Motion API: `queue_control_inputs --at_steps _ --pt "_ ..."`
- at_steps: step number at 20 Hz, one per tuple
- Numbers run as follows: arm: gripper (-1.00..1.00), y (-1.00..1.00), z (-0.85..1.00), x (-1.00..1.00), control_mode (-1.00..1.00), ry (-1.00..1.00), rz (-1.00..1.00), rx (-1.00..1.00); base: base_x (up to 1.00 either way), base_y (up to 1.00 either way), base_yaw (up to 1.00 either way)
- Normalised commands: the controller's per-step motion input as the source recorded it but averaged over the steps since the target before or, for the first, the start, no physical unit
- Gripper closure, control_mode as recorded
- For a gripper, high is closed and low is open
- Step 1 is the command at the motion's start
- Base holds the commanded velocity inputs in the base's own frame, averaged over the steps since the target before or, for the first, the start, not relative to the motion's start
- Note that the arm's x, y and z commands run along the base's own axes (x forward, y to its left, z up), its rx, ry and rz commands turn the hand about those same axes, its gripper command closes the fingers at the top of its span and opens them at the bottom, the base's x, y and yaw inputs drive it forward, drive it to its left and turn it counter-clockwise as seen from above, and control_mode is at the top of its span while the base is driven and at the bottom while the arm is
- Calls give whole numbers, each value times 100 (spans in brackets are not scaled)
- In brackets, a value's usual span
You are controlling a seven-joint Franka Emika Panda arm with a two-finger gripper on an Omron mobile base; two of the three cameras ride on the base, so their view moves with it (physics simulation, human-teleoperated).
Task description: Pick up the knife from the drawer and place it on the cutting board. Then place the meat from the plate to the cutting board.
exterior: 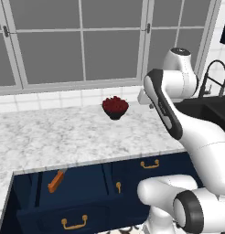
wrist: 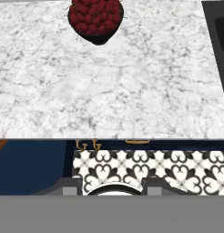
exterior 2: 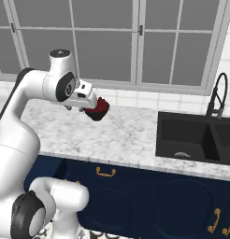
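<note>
Knife [exterior: 56, 181] lies in the open drawer [exterior: 23, 208]: light, stiff, probably slick blade; grab the blocky handle. Gripper [wrist: 111, 184] width unclear.

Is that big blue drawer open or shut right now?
Open. The drawer is pulled out from under the counter, and the knife lies inside.
</note>
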Motion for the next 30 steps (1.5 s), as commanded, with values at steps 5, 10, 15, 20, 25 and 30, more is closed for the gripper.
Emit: queue_control_inputs --at_steps 5,10,15,20,25,30 --pt "-100 0 0 0 100 0 0 0 -3 0 0" --pt "-100 0 0 0 100 0 0 0 -66 0 1" --pt "-100 0 0 0 100 0 0 0 -69 0 5" --pt "-100 0 0 0 100 0 0 0 -4 -2 20" --pt "-100 0 0 0 100 0 0 0 4 -56 39" --pt "-100 0 0 0 100 0 0 0 33 -61 36"
